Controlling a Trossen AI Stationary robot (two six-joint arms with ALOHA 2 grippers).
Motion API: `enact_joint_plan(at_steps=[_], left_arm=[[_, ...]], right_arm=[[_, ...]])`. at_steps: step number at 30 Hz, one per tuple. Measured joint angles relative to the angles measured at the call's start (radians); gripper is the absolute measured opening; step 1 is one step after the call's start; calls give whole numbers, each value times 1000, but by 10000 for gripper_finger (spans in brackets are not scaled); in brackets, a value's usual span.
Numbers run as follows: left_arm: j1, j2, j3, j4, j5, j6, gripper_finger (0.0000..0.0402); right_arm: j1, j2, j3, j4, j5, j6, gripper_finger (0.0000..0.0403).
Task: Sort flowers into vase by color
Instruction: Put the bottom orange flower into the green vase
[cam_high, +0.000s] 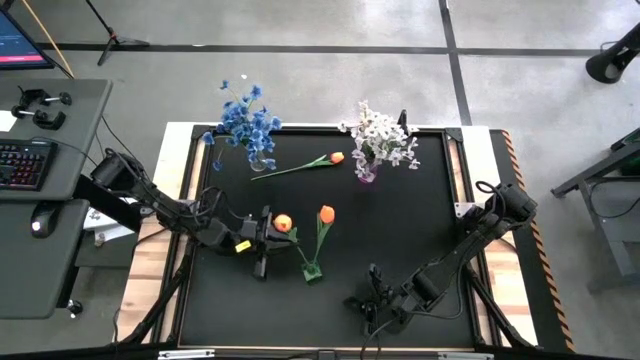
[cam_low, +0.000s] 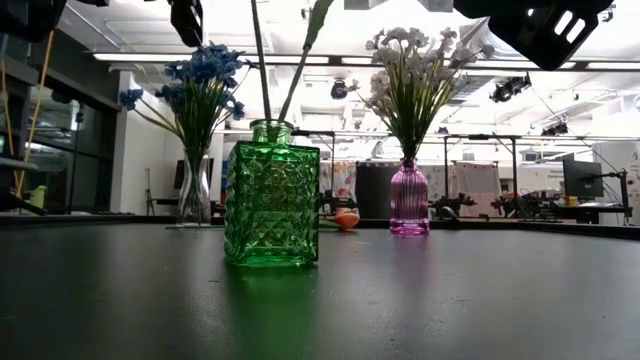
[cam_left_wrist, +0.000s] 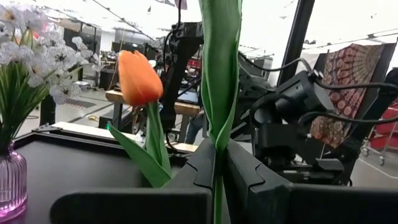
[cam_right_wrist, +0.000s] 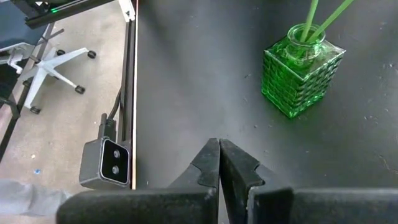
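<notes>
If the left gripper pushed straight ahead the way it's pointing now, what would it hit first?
Probably the orange tulip standing in the green glass vase, just ahead of the left gripper, shut on another tulip's green stem. Depth is unclear.

At nine o'clock in the high view, a grey desk (cam_high: 85, 110) bearing a black keyboard (cam_high: 22, 163), with a mouse (cam_high: 39, 224) just below at eight. At ten, a lit monitor corner (cam_high: 18, 45). At centre, a black table mat (cam_high: 420, 230). At one, a dark stand base (cam_high: 612, 60) on the floor. In the right wrist view, a small two-lens camera (cam_right_wrist: 107, 163) near a white chair base (cam_right_wrist: 46, 62).
</notes>
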Motion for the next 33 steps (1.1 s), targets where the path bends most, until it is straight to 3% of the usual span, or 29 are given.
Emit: enact_joint_plan(at_steps=[12, 26, 33], left_arm=[[0, 21, 0, -93, 7, -104, 19], [-19, 15, 0, -98, 16, -193, 167], [-62, 15, 0, -99, 37, -220, 204]], right_arm=[[0, 0, 0, -14, -1, 0, 0], [0, 1, 0, -14, -13, 0, 0], [0, 1, 0, -14, -22, 15, 0]])
